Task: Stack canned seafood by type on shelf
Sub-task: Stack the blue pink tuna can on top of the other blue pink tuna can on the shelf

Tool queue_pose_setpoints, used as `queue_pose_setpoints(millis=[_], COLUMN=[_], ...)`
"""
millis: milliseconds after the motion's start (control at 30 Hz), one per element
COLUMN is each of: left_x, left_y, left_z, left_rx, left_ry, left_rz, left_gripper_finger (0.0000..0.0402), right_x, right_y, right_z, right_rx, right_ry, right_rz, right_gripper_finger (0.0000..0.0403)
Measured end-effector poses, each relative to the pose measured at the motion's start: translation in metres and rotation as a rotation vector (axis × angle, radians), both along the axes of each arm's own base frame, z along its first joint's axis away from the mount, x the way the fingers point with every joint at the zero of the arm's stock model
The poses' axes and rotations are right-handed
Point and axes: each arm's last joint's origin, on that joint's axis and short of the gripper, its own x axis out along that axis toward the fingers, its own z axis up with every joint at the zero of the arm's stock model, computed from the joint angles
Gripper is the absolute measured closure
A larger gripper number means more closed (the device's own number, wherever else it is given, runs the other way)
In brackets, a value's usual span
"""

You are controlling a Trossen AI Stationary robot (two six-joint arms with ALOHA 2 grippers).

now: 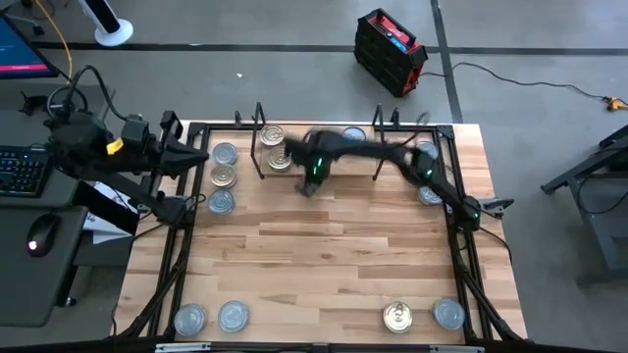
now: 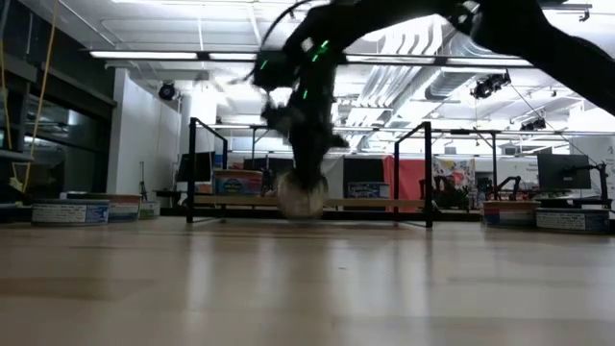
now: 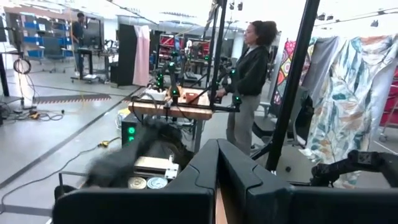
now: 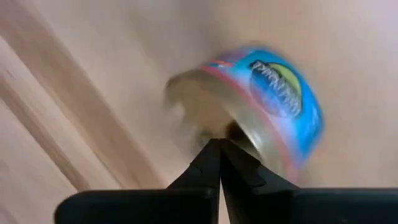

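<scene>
1. The right hand [image 4: 219, 144] has its two fingers pressed together on the rim of a blue-labelled tin [image 4: 273, 106], which hangs tilted on edge rather than flat. A pinch this thin on a rim could let the tin swing or slip out, and it would drop on the table [image 1: 324, 265] just in front of the shelf [image 1: 343, 157].
2. A tilted tin will not seat flat on a stack. If it goes down at this angle, I judge it could knock the gold tins [image 1: 278, 147] at the shelf's left end or roll off the board.
3. The black wire uprights [image 2: 426, 173] stand close to the hand's path, so a clip there could jar the grip.
4. Pose: the right arm reaches from the table's right edge across to the far middle, with its hand pointing down beside the shelf.
5. The left hand [image 3: 217, 163] waits off the table's far left edge, fingers pressed together, holding nothing.
6. Other tins lie at the far left [image 1: 224, 176] and along the near edge [image 1: 397, 316].
</scene>
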Motion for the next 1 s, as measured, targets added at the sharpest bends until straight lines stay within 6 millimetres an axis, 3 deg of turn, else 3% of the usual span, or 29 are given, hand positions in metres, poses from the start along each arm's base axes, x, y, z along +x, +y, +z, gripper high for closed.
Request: queue_pose_setpoints(millis=[67, 100, 333, 433, 533, 700, 833, 1000], left_x=[-0.002, -0.002, -0.001, 0.002, 0.005, 0.030, 0.068, 0.121], left_y=[0.001, 0.001, 0.000, -0.001, -0.002, -0.012, -0.026, -0.036], left_z=[0.000, 0.000, -0.001, -0.002, -0.003, -0.010, -0.029, -0.079], left_rx=[0.000, 0.000, -0.022, -0.023, -0.049, -0.045, 0.053, 0.088], left_ry=[0.003, 0.003, 0.013, 0.022, 0.030, 0.098, 0.202, 0.200], left_rz=[0.000, 0.000, -0.005, -0.005, -0.006, -0.003, -0.001, -0.004], left_gripper_finger=[0.0402, 0.0402, 0.0402, 0.0402, 0.0401, 0.0401, 0.0401, 0.0401], right_x=[0.004, 0.005, -0.001, -0.017, -0.039, -0.091, -0.128, -0.134], right_y=[0.021, 0.032, 0.091, 0.105, 0.099, 0.065, 0.044, 0.033], right_z=[-0.016, -0.013, 0.016, 0.052, 0.079, 0.088, 0.074, 0.052], right_rx=[0.028, 0.030, 0.023, -0.026, -0.092, -0.107, -0.062, -0.066], right_ry=[0.059, 0.061, 0.063, 0.040, 0.010, -0.091, -0.279, -0.449], right_rz=[0.026, 0.041, 0.191, 0.240, 0.231, 0.042, -0.153, -0.315], right_gripper_finger=[0.0403, 0.0403, 0.0403, 0.0403, 0.0403, 0.0403, 0.0403, 0.0403])
